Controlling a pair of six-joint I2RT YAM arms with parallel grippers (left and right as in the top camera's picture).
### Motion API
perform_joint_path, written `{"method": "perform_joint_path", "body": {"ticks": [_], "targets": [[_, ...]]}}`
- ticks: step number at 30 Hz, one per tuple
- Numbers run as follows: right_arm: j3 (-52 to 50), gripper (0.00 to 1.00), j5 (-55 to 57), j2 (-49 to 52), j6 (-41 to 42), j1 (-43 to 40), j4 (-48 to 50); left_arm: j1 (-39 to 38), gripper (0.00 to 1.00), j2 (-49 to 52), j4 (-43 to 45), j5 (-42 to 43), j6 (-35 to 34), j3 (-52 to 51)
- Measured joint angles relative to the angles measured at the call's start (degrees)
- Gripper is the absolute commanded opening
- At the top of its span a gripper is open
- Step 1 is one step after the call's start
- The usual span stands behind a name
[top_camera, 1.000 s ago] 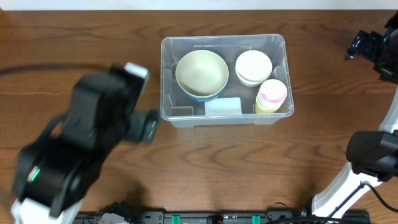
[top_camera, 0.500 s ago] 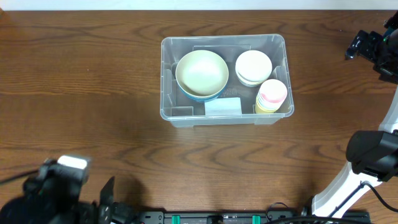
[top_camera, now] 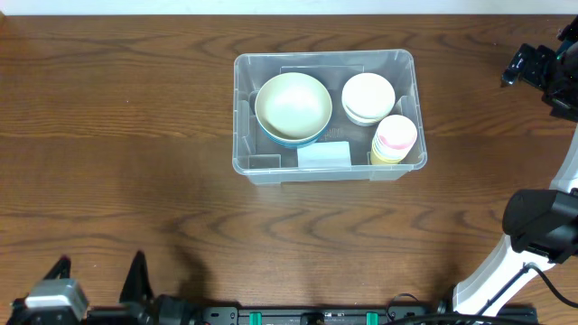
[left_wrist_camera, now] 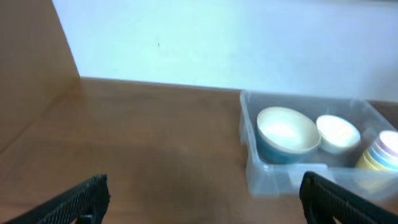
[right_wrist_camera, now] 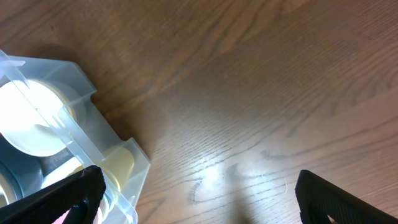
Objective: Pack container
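A: Where is the container (top_camera: 325, 55) sitting?
B: Mid-table toward 12 o'clock, its long axis running 9-to-3; a cream bowl (top_camera: 292, 104) and cups (top_camera: 396, 135) are sitting inside.
A: And the grippers?
B: The right gripper (right_wrist_camera: 198, 205) is hovering nearer, at the container's 3 o'clock; the left gripper (top_camera: 97, 280) is at 8 o'clock. Both are gaping, gripping nothing, and nothing is blocking either.

Clear, glossy plastic container (top_camera: 406, 63) sits on a polished wood-grain table (top_camera: 117, 135).
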Motion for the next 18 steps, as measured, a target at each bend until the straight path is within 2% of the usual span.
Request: {"method": "perform_joint_path", "body": {"ticks": [6, 12, 18], "targets": [[0.0, 0.99, 0.0, 0.0, 0.0, 0.0, 0.0, 1.6, 0.98, -4.9, 22.0, 0.9, 0.3, -18.0], [0.0, 0.99, 0.0, 0.0, 0.0, 0.0, 0.0, 4.6, 0.98, -5.1, 42.1, 7.4, 2.1, -34.0], [0.0, 0.99, 0.0, 0.0, 0.0, 0.0, 0.0, 6.8, 0.98, -7.0, 50.9, 14.0, 3.1, -44.2]]}}
